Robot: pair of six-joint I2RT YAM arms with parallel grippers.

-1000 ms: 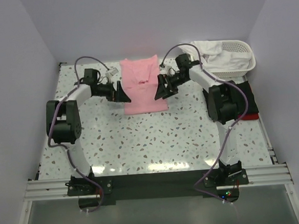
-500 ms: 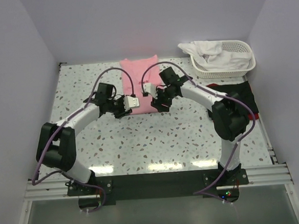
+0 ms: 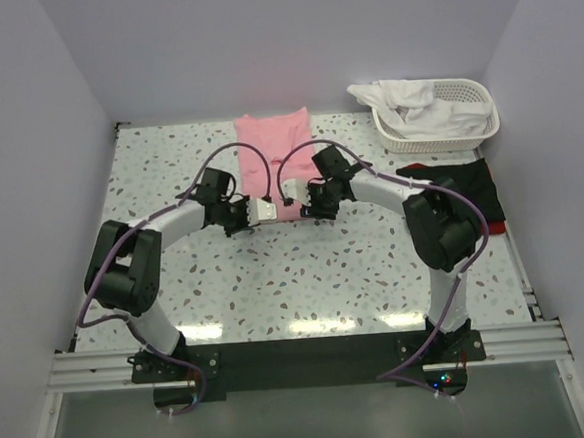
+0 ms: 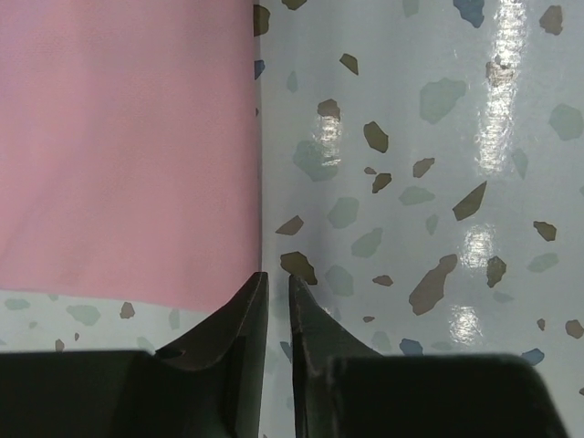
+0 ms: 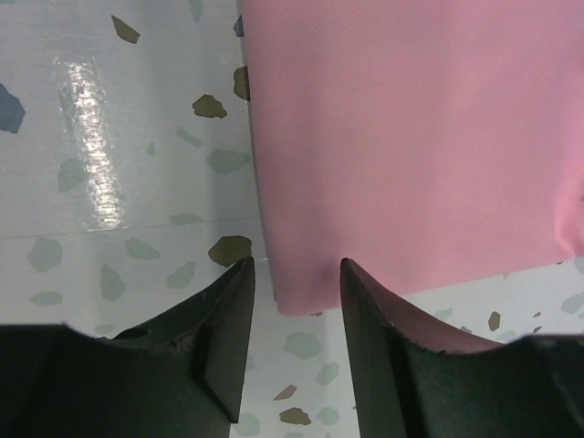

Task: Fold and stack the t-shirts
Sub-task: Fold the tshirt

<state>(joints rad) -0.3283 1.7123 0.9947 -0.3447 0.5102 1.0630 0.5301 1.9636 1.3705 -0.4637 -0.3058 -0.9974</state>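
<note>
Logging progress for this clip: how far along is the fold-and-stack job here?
Done: the pink t-shirt lies as a narrow panel, sides apparently folded in. In hand: its near corners, the right hand open astride one, the left hand nearly shut at the other, grip unclear. Left: the crosswise fold, the white t-shirt in the basket, the black t-shirt on the right; no stack yet.
</note>
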